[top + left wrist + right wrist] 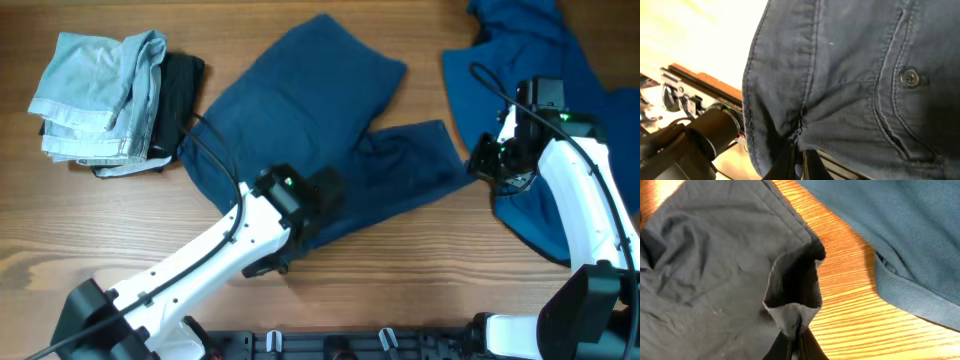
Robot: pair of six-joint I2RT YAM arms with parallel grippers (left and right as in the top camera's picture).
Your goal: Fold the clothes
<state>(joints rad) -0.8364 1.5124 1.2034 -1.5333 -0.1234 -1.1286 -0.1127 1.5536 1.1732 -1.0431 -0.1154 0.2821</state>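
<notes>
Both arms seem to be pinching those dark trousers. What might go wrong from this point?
The left jaws and the right jaws each pinch just a small bunch of the navy trousers; it may slip free when pulled.
The right jaws hold the leg hem near the other navy garment, which might snag and drag along.
The trousers lie wrinkled, so the fold may end uneven.

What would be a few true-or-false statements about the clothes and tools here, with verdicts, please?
1. The left tool pinches the trousers. True.
2. The right tool is open. False: it is shut on the trousers too.
3. The denim piece lies folded beside the black piece. True.
4. The blue garment on the right is neatly folded. False: it lies spread and rumpled.
</notes>
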